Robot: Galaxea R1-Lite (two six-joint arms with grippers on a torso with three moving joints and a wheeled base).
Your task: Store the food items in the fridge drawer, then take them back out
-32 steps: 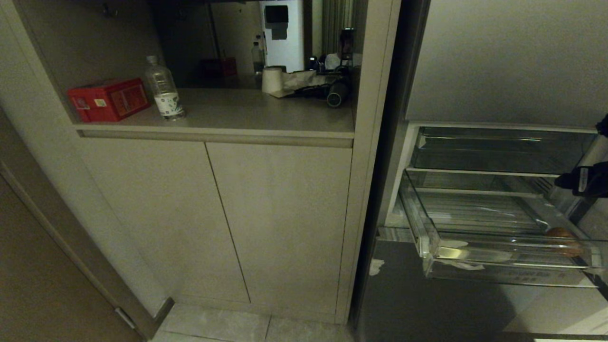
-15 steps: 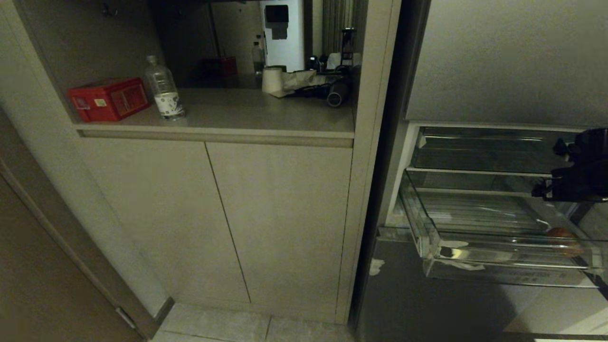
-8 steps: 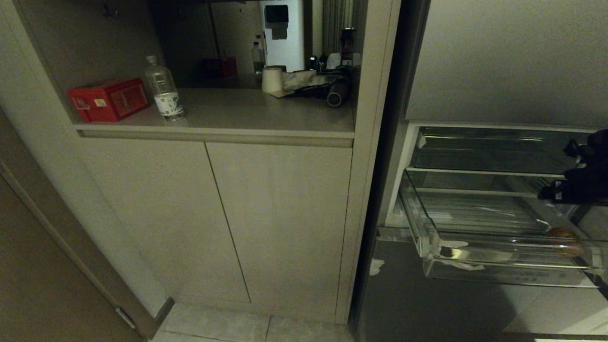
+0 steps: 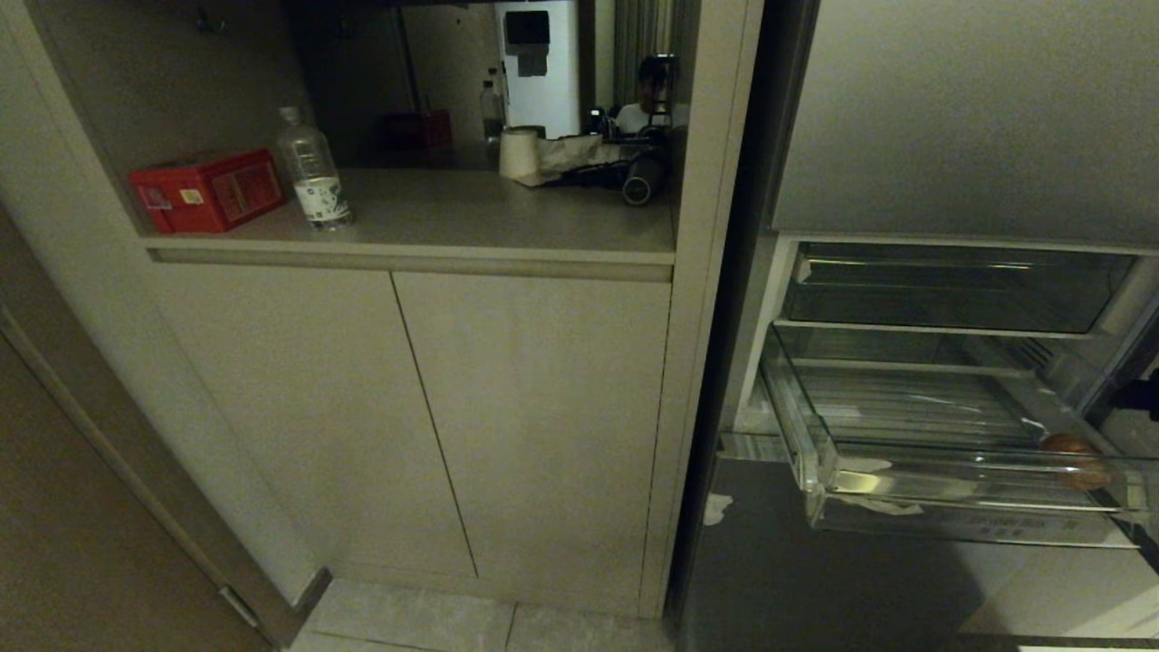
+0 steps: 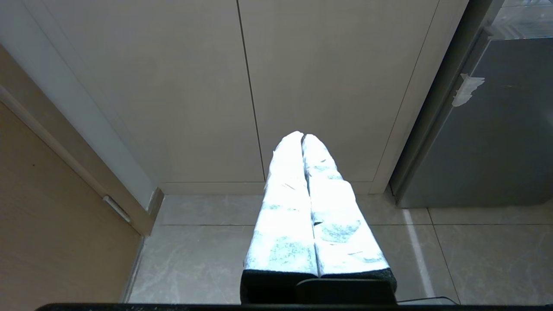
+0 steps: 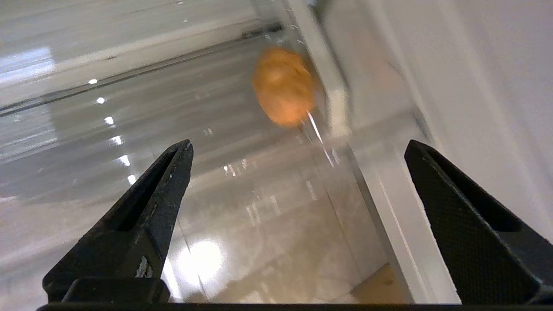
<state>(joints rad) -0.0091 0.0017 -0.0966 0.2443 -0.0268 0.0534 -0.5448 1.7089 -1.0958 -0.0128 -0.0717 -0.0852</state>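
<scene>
The fridge drawer (image 4: 951, 480) stands pulled out at the right of the head view, clear, with a ribbed floor. A round orange-brown food item (image 4: 1073, 457) lies in its front right corner. In the right wrist view the same food item (image 6: 283, 86) rests against the drawer's clear side wall (image 6: 332, 99). My right gripper (image 6: 299, 144) hovers above and short of it, open, with nothing between its fingers. Only a dark bit of that arm (image 4: 1148, 396) shows at the head view's right edge. My left gripper (image 5: 302, 136) is shut and empty, parked low over the floor tiles.
A shallower clear tray (image 4: 951, 290) sits above the drawer, under the grey fridge door (image 4: 960, 118). To the left is a beige cabinet (image 4: 407, 407); its counter holds a red box (image 4: 206, 188), a water bottle (image 4: 312, 172) and a paper roll (image 4: 519, 152).
My right arm has drawn back from over the drawer's right side and almost left the head view. The orange-brown item has stayed in place in the drawer.
</scene>
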